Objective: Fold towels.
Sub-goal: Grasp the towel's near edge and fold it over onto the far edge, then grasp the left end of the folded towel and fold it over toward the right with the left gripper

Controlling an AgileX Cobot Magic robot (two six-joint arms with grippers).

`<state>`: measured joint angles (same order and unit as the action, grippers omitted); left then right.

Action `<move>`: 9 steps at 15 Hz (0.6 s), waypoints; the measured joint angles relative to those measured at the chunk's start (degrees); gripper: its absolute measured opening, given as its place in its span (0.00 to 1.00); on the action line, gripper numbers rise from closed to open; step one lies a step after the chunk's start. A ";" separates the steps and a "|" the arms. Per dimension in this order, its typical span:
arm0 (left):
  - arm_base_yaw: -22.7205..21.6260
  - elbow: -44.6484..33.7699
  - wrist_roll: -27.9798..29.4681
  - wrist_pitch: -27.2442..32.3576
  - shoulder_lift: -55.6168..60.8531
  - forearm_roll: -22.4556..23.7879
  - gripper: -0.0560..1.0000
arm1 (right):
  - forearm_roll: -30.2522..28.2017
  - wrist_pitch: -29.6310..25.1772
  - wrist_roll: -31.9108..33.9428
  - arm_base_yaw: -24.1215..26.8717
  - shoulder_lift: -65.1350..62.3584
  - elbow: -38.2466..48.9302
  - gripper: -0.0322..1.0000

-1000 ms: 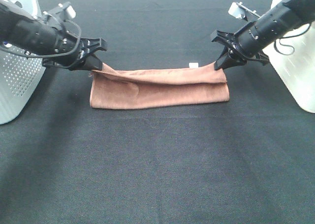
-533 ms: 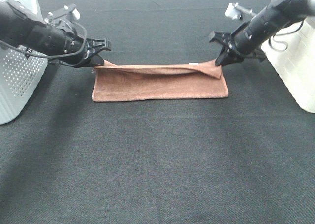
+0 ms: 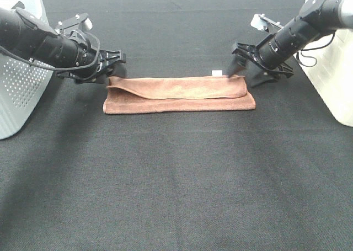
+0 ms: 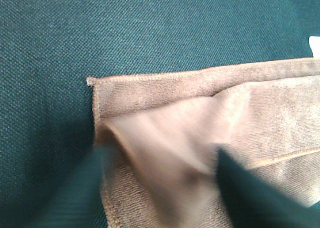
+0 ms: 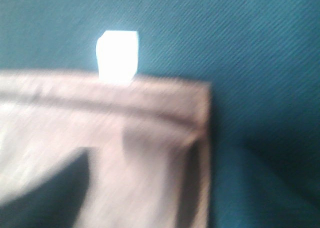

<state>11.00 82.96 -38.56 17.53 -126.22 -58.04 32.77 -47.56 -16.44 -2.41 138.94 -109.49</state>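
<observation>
Your towel lies folded into a long strip in the far half of the desk, midway between its side edges. The left tool and right tool stand apart at its ends, gripping nothing. It looks soft, light and limp, so pinch all layers at the end corners.

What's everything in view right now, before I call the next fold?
towel: one, reddish-brown, folded into a long strip, lying between the arms
tag: one, white, towel's far edge, near its right end
table cover: one, black, under everything
perforated basket: one, white, left edge
bin: one, white, right edge
left end effector: one, black, open, at the towel's left end
right end effector: one, black, open, at the towel's right end
</observation>
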 joint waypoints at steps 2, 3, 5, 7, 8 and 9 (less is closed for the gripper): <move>-0.86 0.11 1.55 3.04 0.57 0.63 0.75 | -2.46 -5.10 0.86 0.00 -2.01 -0.34 0.84; -1.78 0.17 7.33 5.67 0.63 3.67 0.76 | -5.10 -8.88 2.92 0.00 -3.38 -0.46 0.85; -2.29 0.17 10.89 6.59 0.63 6.13 0.76 | -6.88 -10.37 4.30 0.00 -3.84 -0.46 0.85; -2.69 0.17 16.73 6.82 0.46 11.92 0.76 | -9.63 -11.69 5.73 0.00 -3.84 -0.46 0.85; -2.75 0.17 18.79 6.82 0.00 13.64 0.76 | -10.54 -11.92 5.79 0.00 -3.84 -0.46 0.85; -2.75 0.23 19.88 6.76 -0.69 13.87 0.76 | -10.83 -11.97 5.96 0.00 -3.84 -0.46 0.85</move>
<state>8.25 83.19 -18.68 24.29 -126.91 -44.18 21.94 -59.53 -10.49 -2.41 135.10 -109.95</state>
